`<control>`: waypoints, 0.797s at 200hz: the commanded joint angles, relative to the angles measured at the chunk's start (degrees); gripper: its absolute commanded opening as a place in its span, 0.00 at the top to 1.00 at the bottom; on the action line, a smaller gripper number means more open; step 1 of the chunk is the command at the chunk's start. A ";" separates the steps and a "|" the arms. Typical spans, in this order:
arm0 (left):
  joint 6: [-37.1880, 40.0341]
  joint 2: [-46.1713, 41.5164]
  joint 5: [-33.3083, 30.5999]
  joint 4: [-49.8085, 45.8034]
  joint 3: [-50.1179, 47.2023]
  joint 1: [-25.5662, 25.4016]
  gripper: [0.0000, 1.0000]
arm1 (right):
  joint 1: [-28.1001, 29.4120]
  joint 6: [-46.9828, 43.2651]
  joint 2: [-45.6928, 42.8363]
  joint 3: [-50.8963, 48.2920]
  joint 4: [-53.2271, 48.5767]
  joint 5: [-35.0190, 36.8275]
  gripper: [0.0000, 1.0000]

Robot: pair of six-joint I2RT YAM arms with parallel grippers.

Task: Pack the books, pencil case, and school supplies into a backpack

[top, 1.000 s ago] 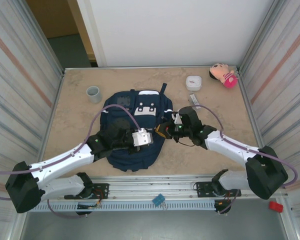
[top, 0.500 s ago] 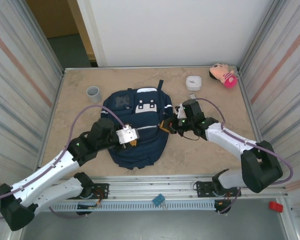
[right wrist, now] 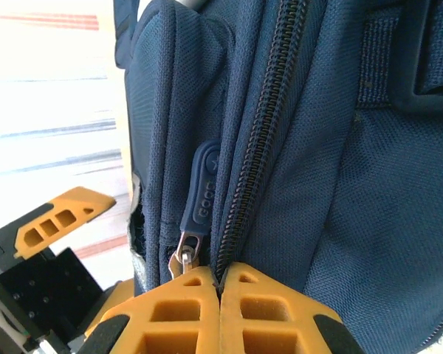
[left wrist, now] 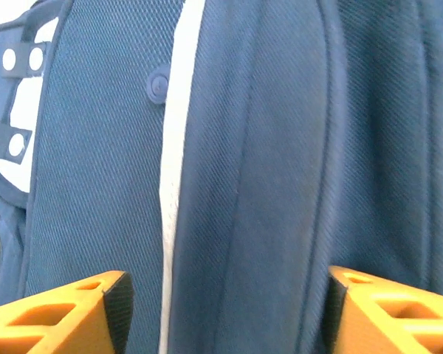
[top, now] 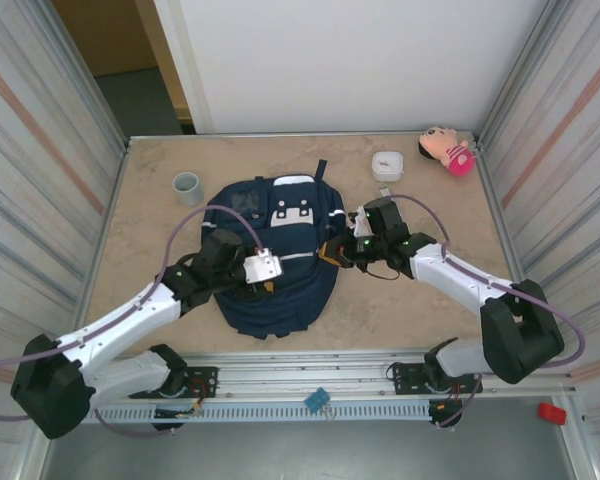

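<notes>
Tabletop [top: 145, 225]: backpack [top: 298, 292] long axis near-far, top near; left end effector [left wrist: 225, 299] spread, right end effector [right wrist: 221, 284] pressed together

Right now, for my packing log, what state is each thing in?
backpack: lying flat on the table
zip: closed along the stretch seen
left claw: open, over the backpack
right claw: shut, tips at the zip
grey cup: upright
pink plush toy: lying down
</notes>
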 commanded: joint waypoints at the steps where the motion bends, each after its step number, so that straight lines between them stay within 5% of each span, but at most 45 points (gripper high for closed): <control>1: 0.34 4.23 2.17 5.27 0.73 0.18 0.55 | -0.01 -2.64 0.47 2.71 0.09 -3.99 1.00; 14: -1.06 5.44 2.54 5.15 1.99 0.18 0.75 | -0.06 -4.03 0.06 2.83 -0.56 -3.77 1.00; 41: -6.74 2.20 4.38 9.87 0.23 0.26 1.00 | -0.72 -9.82 -1.04 1.64 -2.64 -1.30 1.00; 54: -10.07 0.42 5.06 11.96 -0.87 0.27 1.00 | -1.88 -10.48 -1.11 0.22 -3.21 -0.85 0.88; 68: -13.09 -0.72 5.33 12.08 -1.08 0.27 1.00 | -2.04 -9.33 -3.56 -1.09 -2.99 0.84 0.56; 82: -15.45 -1.60 4.38 11.30 -0.78 0.27 1.00 | -1.14 -8.16 -8.11 -0.89 -5.66 4.86 0.45; 116: -19.65 -5.12 1.56 13.62 -2.57 0.27 1.00 | 2.47 0.48 -17.04 0.20 -13.82 11.94 0.37; 159: -19.49 -5.45 0.78 13.36 -1.83 0.27 1.00 | 12.33 10.32 -18.76 -5.70 0.30 15.46 0.38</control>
